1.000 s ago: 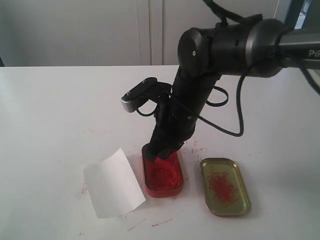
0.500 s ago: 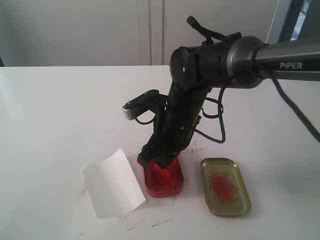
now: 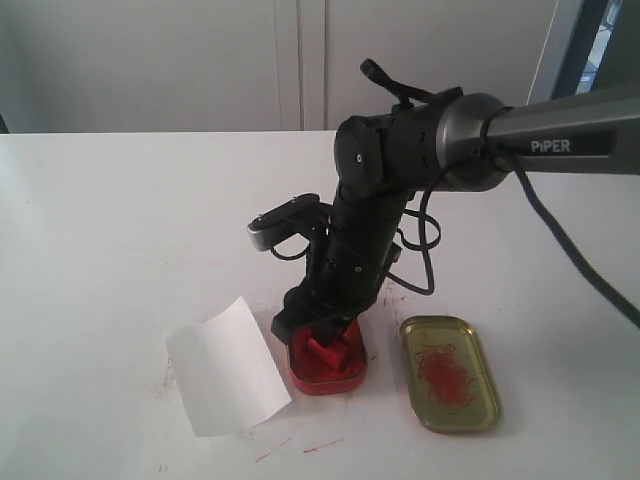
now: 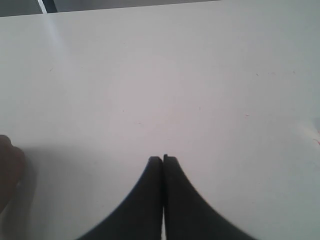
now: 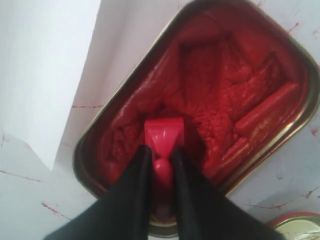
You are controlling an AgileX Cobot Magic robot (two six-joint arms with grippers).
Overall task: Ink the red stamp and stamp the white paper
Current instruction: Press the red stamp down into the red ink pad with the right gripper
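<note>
The red stamp (image 5: 164, 132) stands with its square base in the red paste of the oblong ink tin (image 5: 300, 100). My right gripper (image 5: 161, 150) is shut on its stem and knob. In the exterior view the right gripper (image 3: 318, 335) hangs over the ink tin (image 3: 352, 378), and the red stamp (image 3: 325, 352) shows just under the fingers. The white paper (image 3: 225, 368) lies left of the tin with its far edge curled; the white paper (image 5: 45, 65) also shows in the right wrist view. My left gripper (image 4: 162, 159) is shut on nothing over bare table and is outside the exterior view.
A gold oblong lid (image 3: 448, 373) smeared with red lies right of the tin, apart from it. Red ink streaks (image 3: 322, 443) mark the white table (image 3: 120, 220) around the tin and paper. A wall with cabinet doors stands behind the table's far edge.
The right arm's upper links swung left and lower. The gripper came straight down into the tin, and the red stamp now shows below the fingers.
</note>
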